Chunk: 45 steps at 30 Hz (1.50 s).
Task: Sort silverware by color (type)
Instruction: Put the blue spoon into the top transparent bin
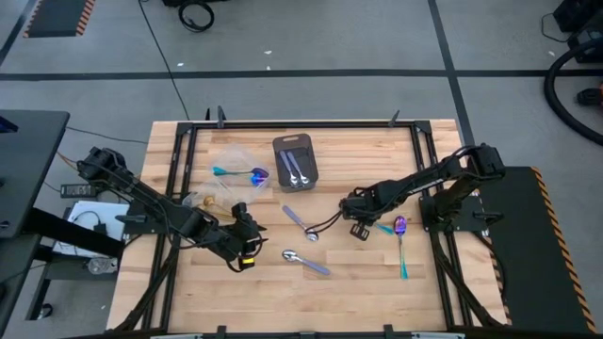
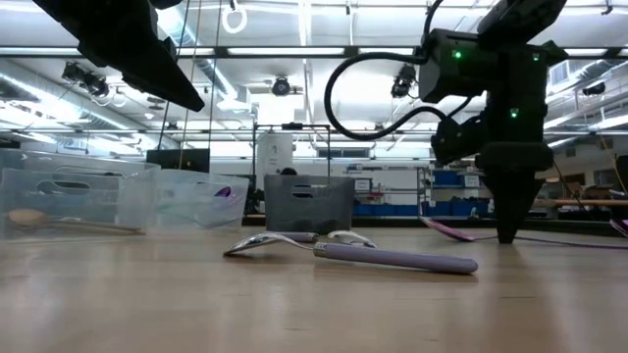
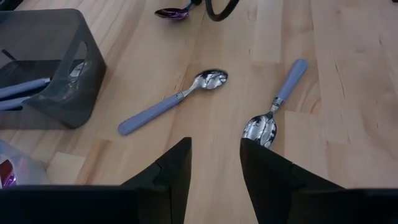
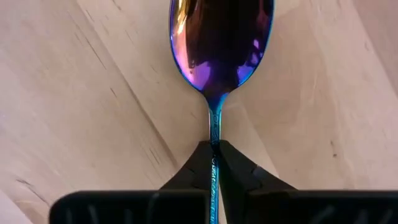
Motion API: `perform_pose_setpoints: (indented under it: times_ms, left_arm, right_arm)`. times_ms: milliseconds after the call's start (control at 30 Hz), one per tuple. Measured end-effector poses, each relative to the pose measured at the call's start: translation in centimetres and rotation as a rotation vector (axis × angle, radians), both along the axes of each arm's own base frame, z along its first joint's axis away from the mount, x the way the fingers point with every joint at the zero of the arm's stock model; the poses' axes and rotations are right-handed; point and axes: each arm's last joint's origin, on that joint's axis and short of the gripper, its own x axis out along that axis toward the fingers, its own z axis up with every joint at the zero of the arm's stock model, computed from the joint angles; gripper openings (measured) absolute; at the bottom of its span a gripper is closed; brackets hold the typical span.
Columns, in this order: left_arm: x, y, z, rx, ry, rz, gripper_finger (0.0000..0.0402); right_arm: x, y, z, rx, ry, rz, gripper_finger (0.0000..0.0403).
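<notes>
Wooden surface [image 1: 377, 282] under my arms: I have the right end effector [image 4: 214, 163] pinched tight on the iridescent spoon's [image 4: 221, 43] teal neck near its bowl for lifting toward its tub, while the left end effector [image 3: 214, 177] hovers parted, empty, over two lavender-handled spoons [image 3: 174, 99].

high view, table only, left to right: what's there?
Left pincer → teal-handled spoon in a clear tub → grey tray holding lavender-handled spoons → right pincer, shut on a teal handle → purple-bowled spoon.
</notes>
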Motion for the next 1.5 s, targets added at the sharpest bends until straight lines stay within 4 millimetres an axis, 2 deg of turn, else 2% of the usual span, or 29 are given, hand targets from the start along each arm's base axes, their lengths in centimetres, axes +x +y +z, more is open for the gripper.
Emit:
perform_pose_setpoints:
  times_ms: [233,567,800,967,1200,1333,1500]
  left_arm:
    - [0.0,0.1,-0.1,0.043,0.017,-0.027,0.0144]
    - [0.0,0.1,0.0,0.083,0.025,-0.059,0.0144]
    - [0.0,0.1,0.0,0.026,0.008,-0.011,0.0144]
    - [0.0,0.1,0.1,0.012,-0.017,0.039,0.0144]
    - [0.1,0.5,0.2,-0.003,-0.072,0.156,0.0145]
    - [0.1,0.5,0.2,-0.006,-0.076,0.156,0.0156]
    - [0.3,0.4,0.4,-0.005,-0.097,0.145,0.0195]
  right_arm:
    - [0.3,0.1,0.3,-0.021,-0.05,0.056,0.0016]
    - [1.2,0.2,2.6,-0.017,-0.254,0.163,0.0015]
    - [2.5,0.6,3.6,-0.085,-0.399,0.395,0.0016]
    - [3.5,0.3,4.3,-0.067,-0.532,0.362,0.0016]
    - [5.0,1.1,5.9,-0.143,-0.749,0.478,0.0016]
    - [5.9,1.7,7.2,-0.201,-0.909,0.524,0.0017]
    - [6.4,2.4,8.7,-0.256,-1.069,0.565,0.0017]
